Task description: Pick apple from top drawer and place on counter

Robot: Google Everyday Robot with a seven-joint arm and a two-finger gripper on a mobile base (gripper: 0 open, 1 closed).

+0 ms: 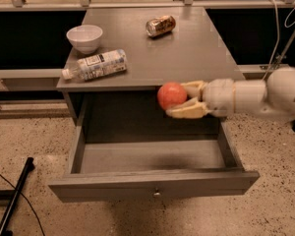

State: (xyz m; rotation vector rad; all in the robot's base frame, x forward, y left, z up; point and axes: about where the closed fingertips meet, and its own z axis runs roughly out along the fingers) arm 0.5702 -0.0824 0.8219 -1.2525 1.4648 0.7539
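Camera view, single frame. Top drawer [152, 183] stands pulled open across the lower centre; its visible floor is bare. The apple [171, 95] is out of the drawer and in the air at centre frame, level with the front edge of the counter [191, 50] and just in front of it, above the open drawer. Judged progress: the pick is done and the place is not, since the apple sits at the counter's lip rather than over the top. What is left is to carry it up and over the surface, set it down and let go. The gripper [181, 100] comes in from the right of frame on the white arm [255, 95]. Its two tan fingers [189, 112] are spread only to the apple's width, one above and one below, and are closed on the fruit. On the counter, upper left: white bowl [84, 37] and a plastic bottle [96, 64] lying on its side. A drink can [160, 25] lies at upper centre. All are well apart from the apple.
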